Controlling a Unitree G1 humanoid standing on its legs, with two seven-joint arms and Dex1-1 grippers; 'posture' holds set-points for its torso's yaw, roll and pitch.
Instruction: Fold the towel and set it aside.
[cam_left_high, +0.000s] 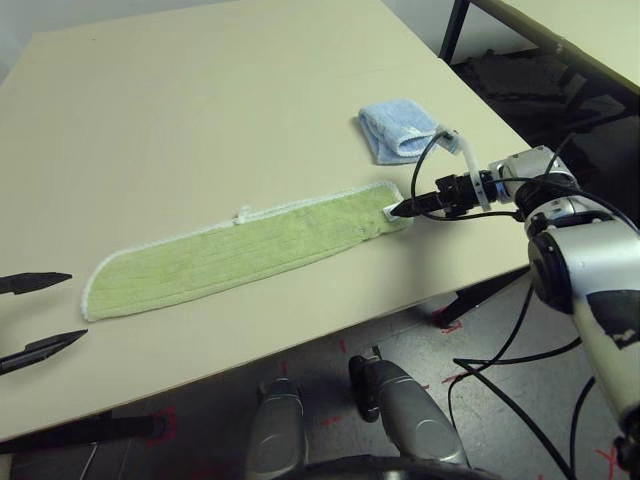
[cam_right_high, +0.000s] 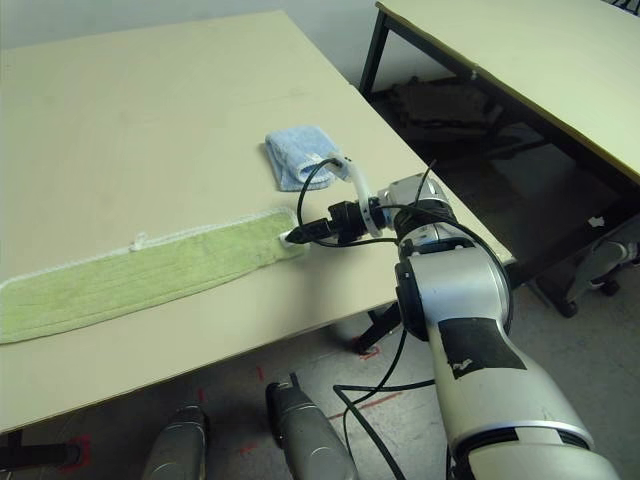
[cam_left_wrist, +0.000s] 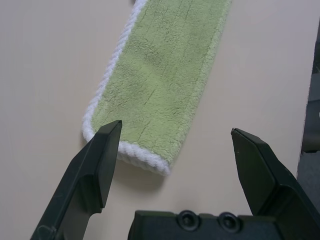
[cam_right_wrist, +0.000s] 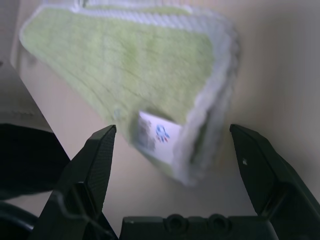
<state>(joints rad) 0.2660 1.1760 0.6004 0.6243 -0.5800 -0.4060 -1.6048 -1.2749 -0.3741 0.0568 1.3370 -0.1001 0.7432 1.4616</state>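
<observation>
The light green towel (cam_left_high: 250, 250) lies as a long narrow strip on the beige table (cam_left_high: 200, 120), running from the left front up toward the right. Its white stitched edging shows along the rim. My right gripper (cam_right_wrist: 172, 129) is open at the strip's right end (cam_left_high: 390, 208), with a finger on either side of that end and its small white tag (cam_right_wrist: 157, 135). My left gripper (cam_left_high: 75, 307) is open just short of the strip's left end (cam_left_wrist: 135, 155), fingertips (cam_left_wrist: 112, 132) near the white edge, nothing between them.
A small folded light blue cloth (cam_left_high: 398, 130) sits behind the right gripper near the table's right edge. Black cables (cam_right_high: 330, 185) loop off the right wrist. A second table (cam_right_high: 520, 60) stands to the right across a gap.
</observation>
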